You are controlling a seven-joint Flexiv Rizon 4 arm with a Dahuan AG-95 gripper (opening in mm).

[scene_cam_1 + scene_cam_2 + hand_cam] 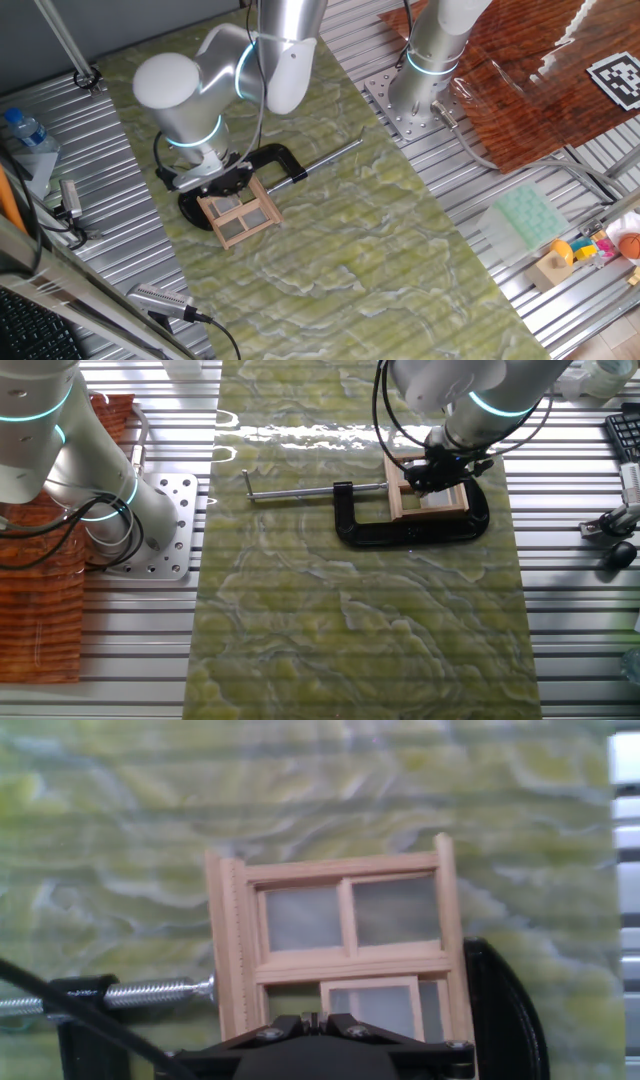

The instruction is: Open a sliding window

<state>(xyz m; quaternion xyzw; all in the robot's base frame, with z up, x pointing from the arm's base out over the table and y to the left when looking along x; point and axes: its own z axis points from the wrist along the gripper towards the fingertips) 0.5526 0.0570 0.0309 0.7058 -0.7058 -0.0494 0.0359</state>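
On the bench: a green marbled mat (350, 240) with ribbed metal on both sides.
Sliding window: the sliding window (238, 215) lies flat on the mat, held in the black C-clamp (410, 528), whose screw rod (300, 491) meets one side of the frame.
Tool: the tool (432, 470) hangs right over the window; its body hides the fingers, so I cannot tell how wide they stand.
Room: bare mat spreads beyond the window's free edges.
Hand view only: a small inner sash (375, 1008) sits low in the frame, with two greyish panes above it.
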